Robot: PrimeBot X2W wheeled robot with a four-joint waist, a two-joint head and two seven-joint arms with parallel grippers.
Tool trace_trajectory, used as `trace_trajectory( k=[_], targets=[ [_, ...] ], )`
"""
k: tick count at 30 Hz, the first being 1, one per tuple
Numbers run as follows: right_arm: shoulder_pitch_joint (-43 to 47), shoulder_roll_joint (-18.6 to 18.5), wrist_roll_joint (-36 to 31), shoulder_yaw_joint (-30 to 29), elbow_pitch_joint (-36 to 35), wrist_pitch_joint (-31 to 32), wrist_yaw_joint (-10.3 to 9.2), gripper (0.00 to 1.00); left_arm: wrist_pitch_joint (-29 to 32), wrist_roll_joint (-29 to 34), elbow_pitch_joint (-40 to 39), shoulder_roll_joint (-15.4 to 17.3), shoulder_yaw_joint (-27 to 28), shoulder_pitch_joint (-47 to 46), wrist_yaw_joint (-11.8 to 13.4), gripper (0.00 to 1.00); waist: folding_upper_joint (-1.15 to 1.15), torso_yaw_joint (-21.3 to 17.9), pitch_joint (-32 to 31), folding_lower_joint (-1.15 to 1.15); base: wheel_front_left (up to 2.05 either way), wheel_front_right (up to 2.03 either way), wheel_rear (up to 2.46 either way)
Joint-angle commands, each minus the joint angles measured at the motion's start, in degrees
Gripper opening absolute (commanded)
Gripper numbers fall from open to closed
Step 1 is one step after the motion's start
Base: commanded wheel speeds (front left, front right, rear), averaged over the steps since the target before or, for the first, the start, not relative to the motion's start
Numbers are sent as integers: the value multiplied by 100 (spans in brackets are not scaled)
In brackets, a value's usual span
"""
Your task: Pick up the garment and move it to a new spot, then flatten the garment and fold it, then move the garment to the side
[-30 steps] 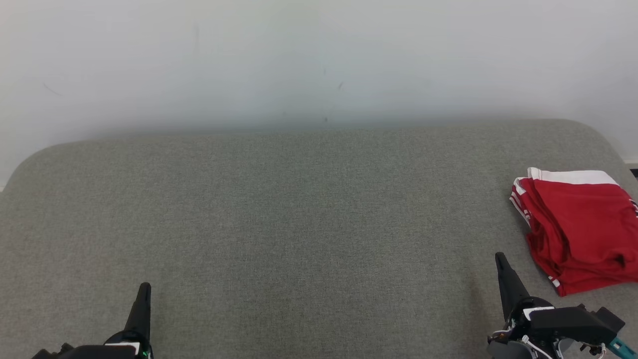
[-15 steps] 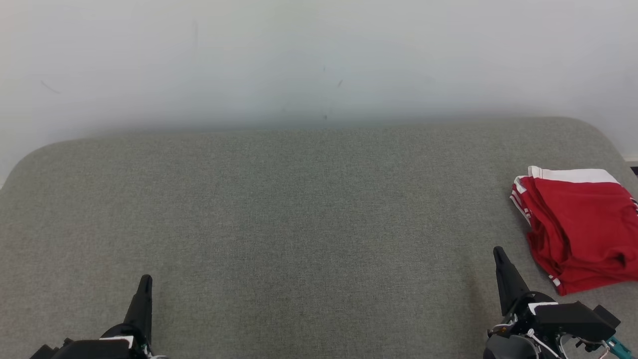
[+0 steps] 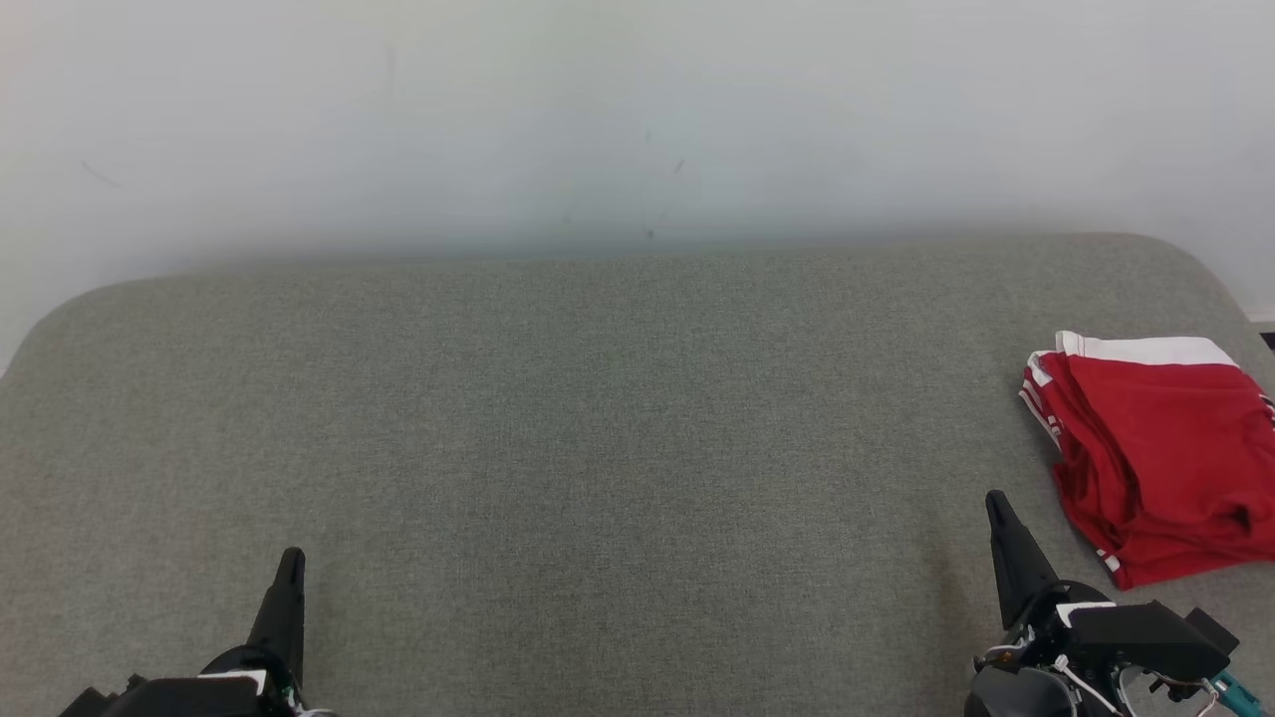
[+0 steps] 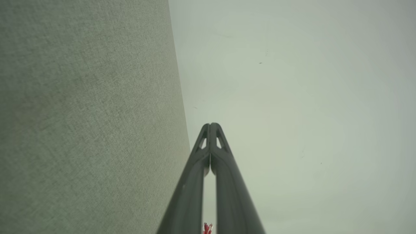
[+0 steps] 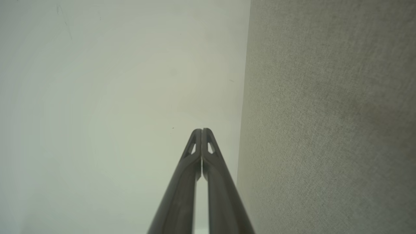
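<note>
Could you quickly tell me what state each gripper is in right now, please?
Left gripper, two long dark fingers: closed, empty.
Right gripper: closed, empty; folded red-and-white garment lies apart from it.

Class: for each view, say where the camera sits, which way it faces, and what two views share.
Head view: on the head, facing forward and down over the grey padded surface to the wall, red garment at right; left tool and right tool at bottom.
Left wrist view: on that wrist, facing along the shut left tool toward the wall.
Right wrist view: likewise, along the shut right tool.
Shared: both wrist views show surface meeting wall.
</note>
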Motion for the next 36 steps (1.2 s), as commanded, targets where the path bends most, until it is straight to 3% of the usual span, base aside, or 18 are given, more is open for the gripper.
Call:
trace_trajectory(
  k=[1, 36],
  targets=[
    [-34, -1, 9, 6, -18, 12, 5, 0, 1, -33, -22, 17, 18, -59, -17, 0, 0, 0, 0, 0, 0, 0, 0],
    [-34, -1, 10, 6, -18, 11, 4, 0, 0, -35, -22, 17, 16, -59, -17, 0, 0, 0, 0, 0, 0, 0, 0]
  ],
)
